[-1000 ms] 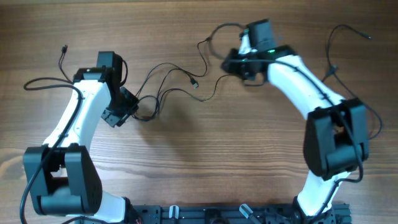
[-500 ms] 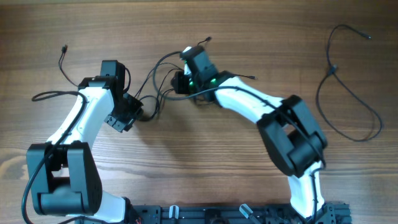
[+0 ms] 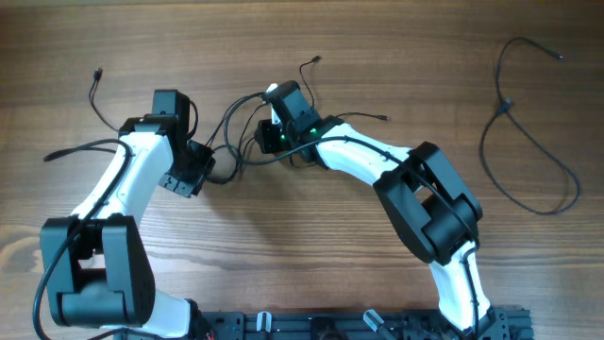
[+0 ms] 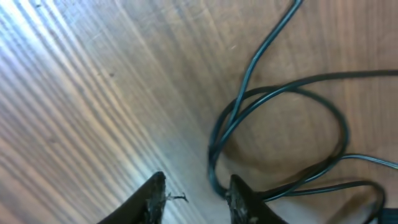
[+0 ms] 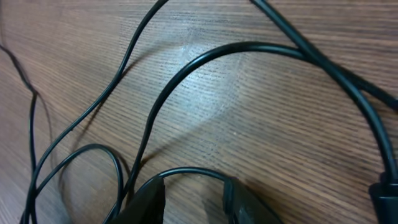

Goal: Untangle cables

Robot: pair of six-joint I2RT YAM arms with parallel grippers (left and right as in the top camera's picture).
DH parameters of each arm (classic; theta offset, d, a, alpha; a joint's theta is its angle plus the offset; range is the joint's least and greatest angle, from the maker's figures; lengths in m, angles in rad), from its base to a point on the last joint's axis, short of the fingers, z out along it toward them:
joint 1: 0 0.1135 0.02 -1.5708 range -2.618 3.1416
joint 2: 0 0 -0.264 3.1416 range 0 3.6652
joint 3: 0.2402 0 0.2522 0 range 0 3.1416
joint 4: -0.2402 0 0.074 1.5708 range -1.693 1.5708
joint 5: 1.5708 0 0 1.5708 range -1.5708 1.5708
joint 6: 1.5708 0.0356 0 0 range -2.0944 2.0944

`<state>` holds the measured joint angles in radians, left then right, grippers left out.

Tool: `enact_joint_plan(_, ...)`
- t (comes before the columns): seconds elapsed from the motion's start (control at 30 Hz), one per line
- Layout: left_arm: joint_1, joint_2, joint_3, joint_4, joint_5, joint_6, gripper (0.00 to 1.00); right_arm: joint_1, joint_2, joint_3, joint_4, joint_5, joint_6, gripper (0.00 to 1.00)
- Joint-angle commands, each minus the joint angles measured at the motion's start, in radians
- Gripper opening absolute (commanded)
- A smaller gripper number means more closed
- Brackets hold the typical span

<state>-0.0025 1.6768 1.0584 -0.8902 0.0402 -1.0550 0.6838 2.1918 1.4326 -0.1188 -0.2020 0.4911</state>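
Cables (image 3: 229,121) are spread across a wooden bench (image 3: 311,255). At the far left of the overhead view, 1 thin cord (image 3: 97,76) is seen with its small plug end pointing toward the far edge of the bench, just beyond the left arm.

Further right, the left claw (image 3: 193,173) is set low over the bench at the left edge of the main tangle. This tangle is gathered in the upper middle of the bench, between the 2 claws. In the left wrist view the claw's 2 fingers (image 4: 151,198) are seen spread apart with bare wood between them, so the claw is released and nothing is gripped. A looped strand is passed just beside the inner face of 1 finger; whether it is touched cannot be told.

The right claw (image 3: 267,135) is placed at the right side of the same tangle, its arm reaching in from the right. In the right wrist view its fingers (image 5: 239,199) are likewise parted and released. 1 strand is arched across just ahead of the fingertips and is not pinched between them. 2 loose plug ends are seen beyond this claw, 1 plug (image 3: 316,59) toward the far edge and another plug (image 3: 382,117) to the right.

At the far right a separate cable (image 3: 504,107) is laid in a large open loop, well apart from the tangle and from both claws.
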Motion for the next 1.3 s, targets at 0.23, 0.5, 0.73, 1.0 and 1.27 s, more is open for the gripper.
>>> enact_joint_plan(0.23,0.005,0.008,-0.008,0.017,-0.023,-0.027,0.29,-0.001,0.01,-0.002,-0.002,0.095,-0.019,0.34)
enact_joint_plan(0.5,-0.027,0.008,-0.051,0.055,-0.024,-0.027,0.29,-0.002,0.01,-0.002,-0.002,0.102,-0.019,0.35)
enact_joint_plan(0.73,-0.035,0.008,-0.065,0.091,-0.037,-0.027,0.33,-0.001,0.011,-0.002,-0.001,0.102,-0.019,0.35)
enact_joint_plan(1.0,-0.035,0.009,-0.094,0.13,-0.037,-0.031,0.29,-0.001,0.011,-0.002,0.001,0.102,-0.018,0.35)
enact_joint_plan(1.27,-0.035,0.009,-0.095,0.139,-0.03,-0.031,0.33,-0.002,0.01,-0.002,0.001,0.102,-0.018,0.35)
